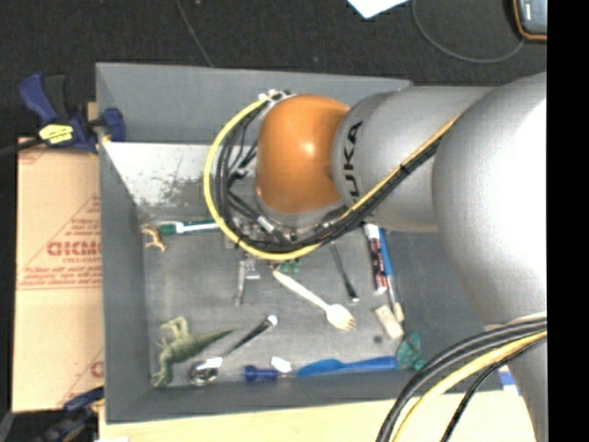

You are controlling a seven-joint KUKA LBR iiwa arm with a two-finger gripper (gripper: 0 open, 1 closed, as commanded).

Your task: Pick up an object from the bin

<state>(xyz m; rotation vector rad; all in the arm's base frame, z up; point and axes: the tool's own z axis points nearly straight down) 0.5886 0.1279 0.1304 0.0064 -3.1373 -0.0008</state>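
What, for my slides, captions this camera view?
KUKA arm over grey bin holding white fork, green toy dinosaur and other oddments.

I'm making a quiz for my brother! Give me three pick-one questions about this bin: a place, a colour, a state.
1. Where in the grey metal bin is the green toy dinosaur? A lower-left corner B upper-right corner C middle
2. The long plastic utensil by the lower wall is: A red B blue C yellow
3. The white plastic fork is: A upright B lying flat C hanging
Answers: A, it sits there; B, blue handle; B, flat on the floor.
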